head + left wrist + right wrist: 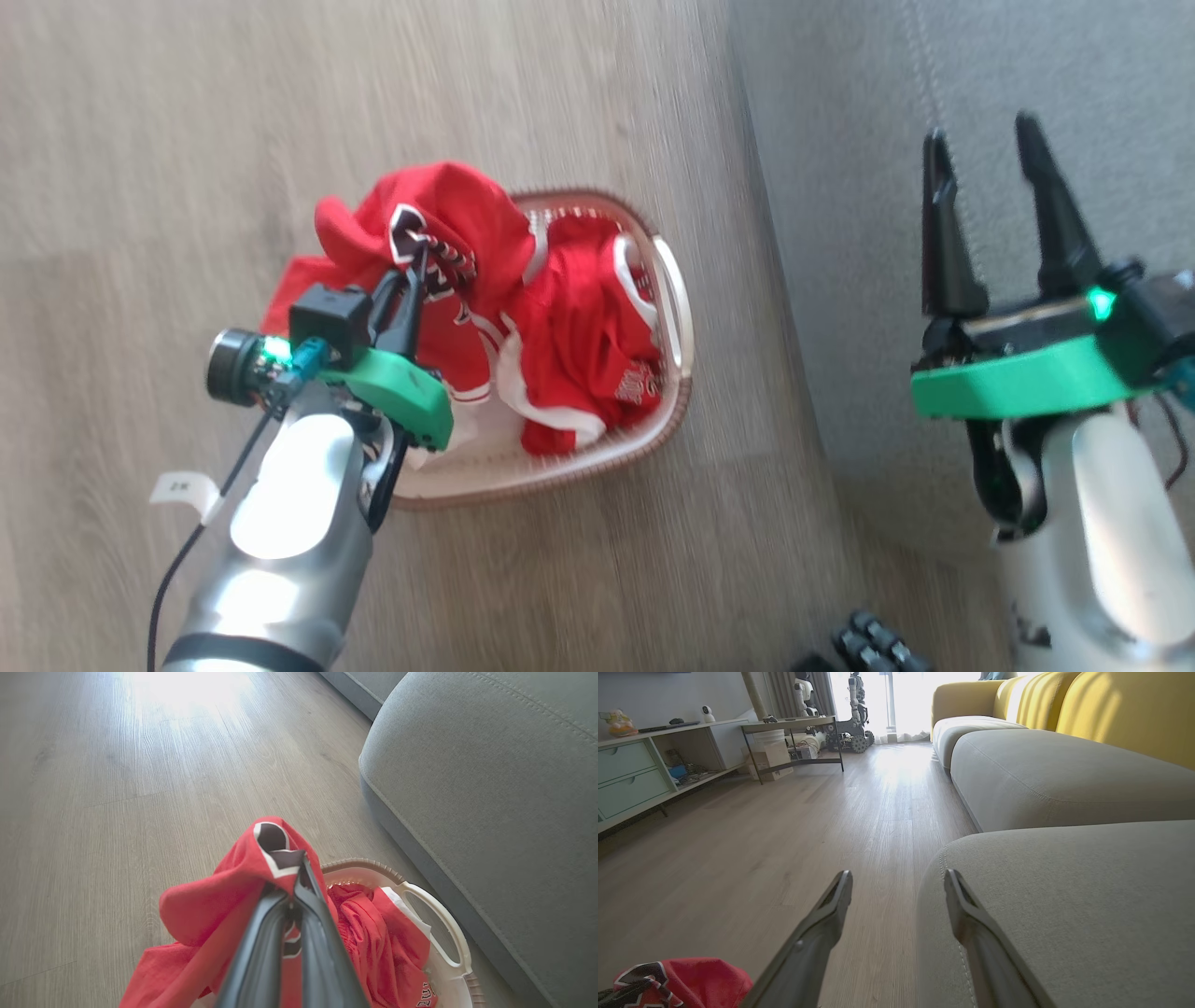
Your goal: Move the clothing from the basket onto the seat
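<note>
left pincer [417, 269] pinches bunched red clothing [448, 201] with white trim over the basket [485, 467], right pincer [980, 133] spread.

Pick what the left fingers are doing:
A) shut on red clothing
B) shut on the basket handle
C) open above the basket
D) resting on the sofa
A: the left fingers are closed together on a fold of the red clothing, held up above the basket.
</note>
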You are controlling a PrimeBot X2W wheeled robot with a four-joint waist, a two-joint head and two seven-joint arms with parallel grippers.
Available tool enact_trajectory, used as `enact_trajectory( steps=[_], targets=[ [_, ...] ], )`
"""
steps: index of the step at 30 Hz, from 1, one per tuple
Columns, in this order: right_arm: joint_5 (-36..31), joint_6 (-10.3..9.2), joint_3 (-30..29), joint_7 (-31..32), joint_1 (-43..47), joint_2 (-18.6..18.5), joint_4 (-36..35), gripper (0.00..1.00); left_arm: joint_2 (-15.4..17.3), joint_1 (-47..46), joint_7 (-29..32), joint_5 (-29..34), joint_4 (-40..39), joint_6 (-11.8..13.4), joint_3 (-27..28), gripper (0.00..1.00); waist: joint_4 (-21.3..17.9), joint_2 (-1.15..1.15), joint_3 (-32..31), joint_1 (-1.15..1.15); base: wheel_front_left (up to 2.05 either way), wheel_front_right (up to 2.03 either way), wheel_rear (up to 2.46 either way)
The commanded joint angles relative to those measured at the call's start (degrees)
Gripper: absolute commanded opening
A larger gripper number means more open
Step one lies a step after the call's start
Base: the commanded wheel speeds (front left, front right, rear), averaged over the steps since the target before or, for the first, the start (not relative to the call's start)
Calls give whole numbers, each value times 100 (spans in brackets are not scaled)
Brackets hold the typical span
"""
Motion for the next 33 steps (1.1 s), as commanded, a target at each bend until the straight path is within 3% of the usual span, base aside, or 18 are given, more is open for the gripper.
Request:
enact_trajectory(
  steps=[1,20,33],
  targets=[
    [-30,-2,95,-35,153,-12,-131,100,70,109,-71,-33,-140,-5,79,0,214,0,-565,0,0,0,0],
    [-96,-2,149,-35,1428,-12,733,100,67,-303,807,-796,-344,-271,-1155,0,838,0,-3049,0,0,0,0],
    [-70,-2,334,-35,1699,-12,1003,100,67,-822,1327,-1751,-963,-197,-1971,0,891,0,-3621,0,0,0,0]
  ],
)
